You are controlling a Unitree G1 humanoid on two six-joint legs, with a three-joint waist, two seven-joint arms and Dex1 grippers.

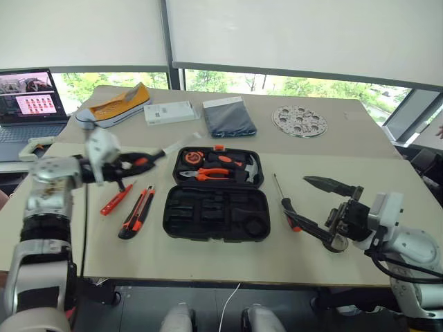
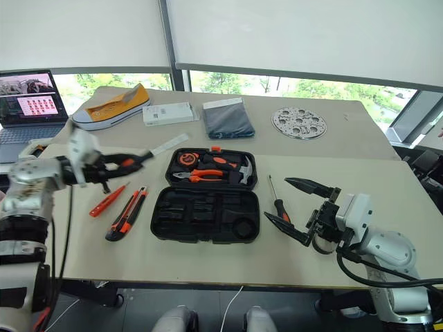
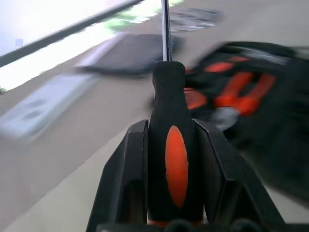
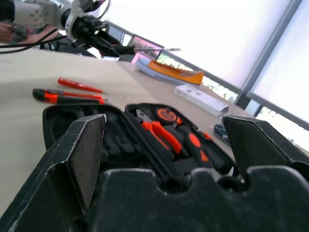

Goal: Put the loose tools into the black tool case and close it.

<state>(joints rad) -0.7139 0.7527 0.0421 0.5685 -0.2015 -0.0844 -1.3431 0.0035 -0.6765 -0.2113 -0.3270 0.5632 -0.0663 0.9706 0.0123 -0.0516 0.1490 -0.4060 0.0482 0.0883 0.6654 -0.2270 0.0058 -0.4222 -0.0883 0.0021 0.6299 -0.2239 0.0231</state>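
Left gripper (image 3: pixel 170 145) pinches an orange-and-black screwdriver (image 3: pixel 171 159) by its handle, a clamp seen close-up in the left wrist view, held above the worktop (image 1: pixel 208 256) at 9 o'clock of the open black tool case (image 1: pixel 216 214). Right gripper (image 2: pixel 299 206), fingers spread w/ nothing between, hovers at 3 o'clock of the case; slim orange screwdriver (image 1: pixel 114 200) & utility knife (image 1: pixel 136 213) lie on the worktop left of it, second screwdriver (image 2: pixel 277 200) right.

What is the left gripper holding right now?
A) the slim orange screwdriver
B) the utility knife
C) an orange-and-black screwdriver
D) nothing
C: the left gripper is clamped on the handle of an orange-and-black screwdriver, lifted above the table; the utility knife and slim orange screwdriver lie on the table.
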